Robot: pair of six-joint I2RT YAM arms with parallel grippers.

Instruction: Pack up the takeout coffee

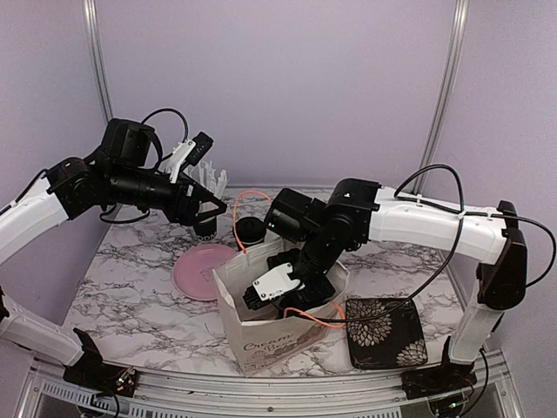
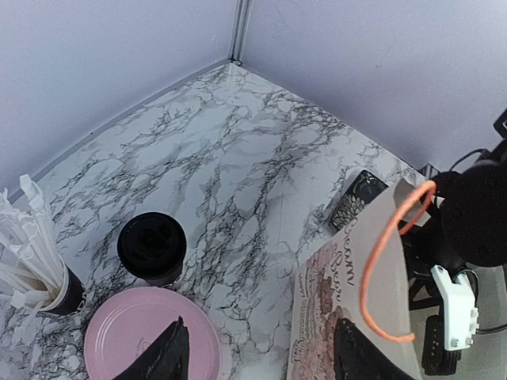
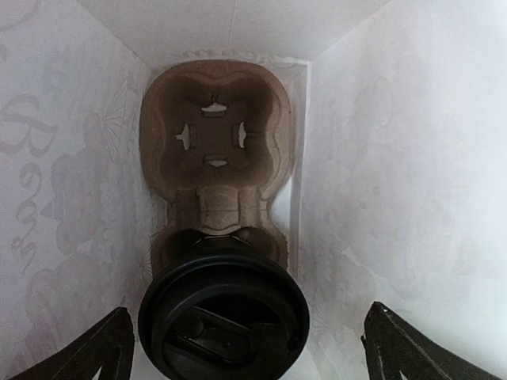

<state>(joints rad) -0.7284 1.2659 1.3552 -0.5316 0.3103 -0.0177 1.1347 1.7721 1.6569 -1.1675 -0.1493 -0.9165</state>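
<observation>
1. Hanging inside the white paper bag (image 1: 261, 335), the right tool (image 3: 257, 348) points down at the bag floor. Its fingers (image 3: 103, 352) are spread wide, one at each lower corner of the right wrist view, gripping nothing.
2. A brown pulp carrier (image 3: 214, 134) lies flat on the bag floor. Its far pocket is vacant.
3. The first coffee cup (image 3: 224, 317), black lid on, sits upright in the carrier's near pocket, between the spread fingers. The right-hand finger is clear of the lid; whether the left-hand one touches it cannot be told.
4. The second coffee cup (image 2: 152, 245), also lidded, stands upright on the marble tabletop (image 2: 238, 158) beyond the bag, just beside the rim of a pink plate (image 2: 135, 336).
5. A black cup of white sticks (image 2: 32, 253) stands near the second coffee cup, apart from it.
6. The left tool (image 2: 261, 356) hovers above the plate and the bag's edge. Its fingers are spread and grip nothing.
7. An orange handle (image 2: 380, 253) loops over the bag's rim.
8. A black floral-patterned pad (image 1: 387, 333) lies flat on the tabletop, just beside the bag's right side.
</observation>
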